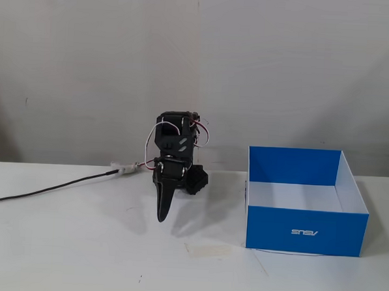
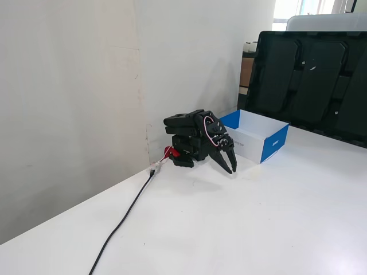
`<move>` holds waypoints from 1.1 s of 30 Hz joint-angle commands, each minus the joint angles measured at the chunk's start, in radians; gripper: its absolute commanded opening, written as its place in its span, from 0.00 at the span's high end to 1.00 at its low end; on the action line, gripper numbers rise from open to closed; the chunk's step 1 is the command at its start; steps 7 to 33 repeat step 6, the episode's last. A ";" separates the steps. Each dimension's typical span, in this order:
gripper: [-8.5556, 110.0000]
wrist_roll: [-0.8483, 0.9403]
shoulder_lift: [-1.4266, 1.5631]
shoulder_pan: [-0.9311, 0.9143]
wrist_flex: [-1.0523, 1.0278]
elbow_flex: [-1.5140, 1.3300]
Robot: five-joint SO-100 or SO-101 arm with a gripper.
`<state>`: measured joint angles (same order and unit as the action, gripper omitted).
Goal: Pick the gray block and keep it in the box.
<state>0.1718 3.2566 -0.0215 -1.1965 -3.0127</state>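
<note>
White table [image 1: 78,257]: carries every item; a patch of pale tape [image 1: 208,250] lies near the front edge. Black plastic panel: stands just behind the box, no obstruction. The box [image 1: 305,231]: blue front and inner back wall, white floor and sides, interior appears empty, well apart from the arm. Black arm [image 2: 192,137]: folded low. Gripper [image 2: 229,166]: tips pointing down just above the table, fingers look closed or nearly so, holding nothing. Black cable [image 2: 123,220]: trails off from the base. The gray block: not visible in either fixed view; main risk is a search or grasp at the wrong spot.
</note>
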 commanded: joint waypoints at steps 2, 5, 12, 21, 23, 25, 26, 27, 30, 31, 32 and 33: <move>0.93 -0.003 0.172 0.006 -0.003 -0.005; 0.93 -0.003 0.172 0.006 -0.003 -0.005; 0.93 -0.003 0.172 0.006 -0.003 -0.005; 0.93 -0.003 0.172 0.006 -0.003 -0.005; 0.93 -0.003 0.172 0.006 -0.003 -0.005; 0.93 -0.003 0.172 0.006 -0.003 -0.005; 0.93 -0.003 0.172 0.006 -0.003 -0.005; 0.93 -0.003 0.172 0.006 -0.003 -0.005; 0.93 -0.003 0.172 0.006 -0.003 -0.005; 0.93 -0.003 0.172 0.006 -0.003 -0.005; 0.93 -0.003 0.172 0.006 -0.003 -0.005; 0.93 -0.003 0.172 0.006 -0.003 -0.005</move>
